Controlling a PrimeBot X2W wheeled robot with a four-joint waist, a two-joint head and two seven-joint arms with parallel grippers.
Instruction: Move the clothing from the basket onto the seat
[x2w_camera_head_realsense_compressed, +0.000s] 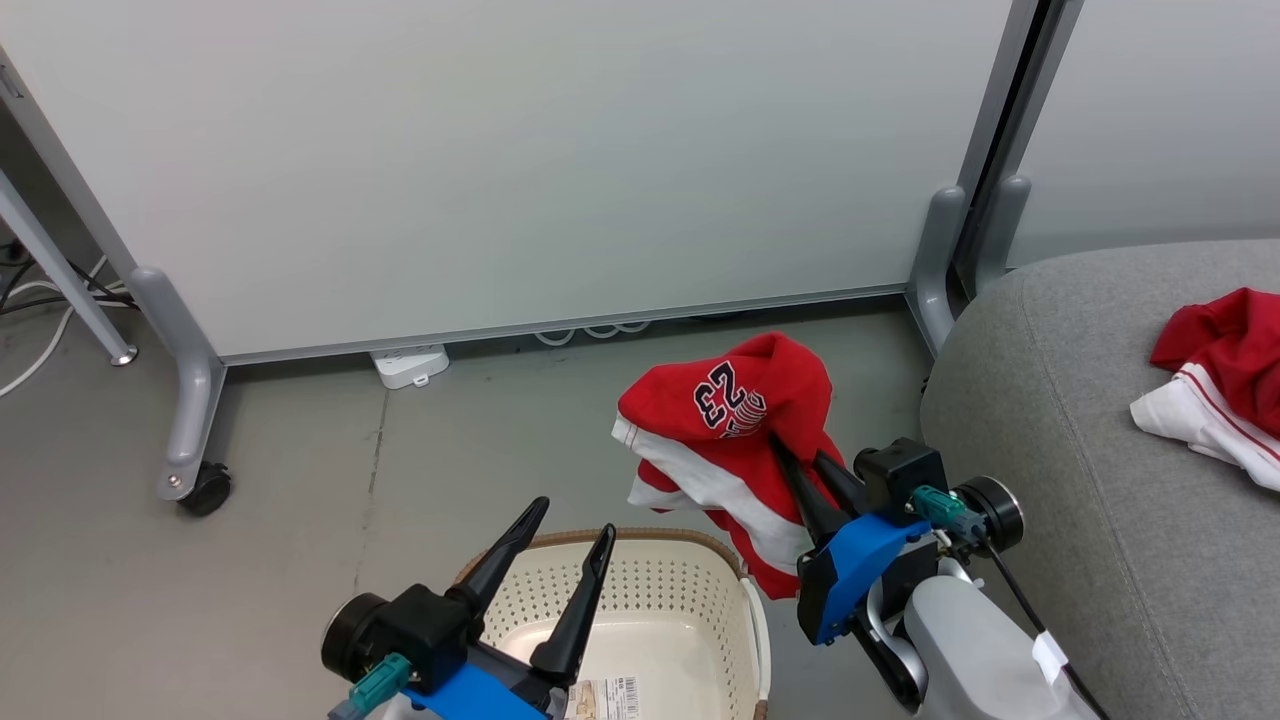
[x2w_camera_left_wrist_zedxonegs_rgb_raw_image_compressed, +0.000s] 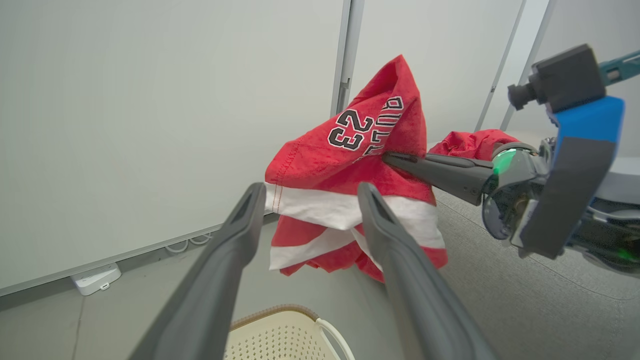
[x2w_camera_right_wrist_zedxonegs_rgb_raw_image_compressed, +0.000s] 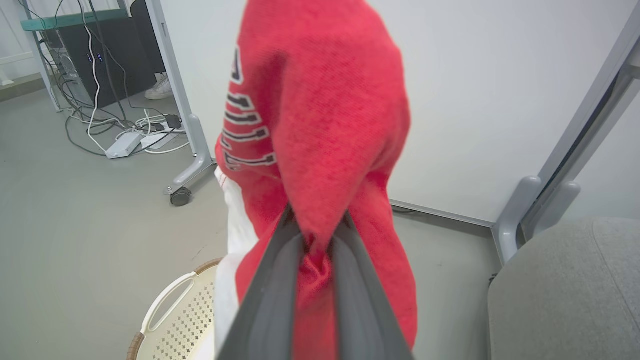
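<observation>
So the right gripper is clamped on a bunched fold of the red jersey, which hangs in the air between the basket and the seat. The left gripper is spread wide, empty. The jersey looks light and floppy, so I'd pinch a thick bunch, not a thin edge.

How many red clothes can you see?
2. The 23 top hangs in the right claw near the basket; the other top lies on the seat. The basket's near part is unseen.
</observation>
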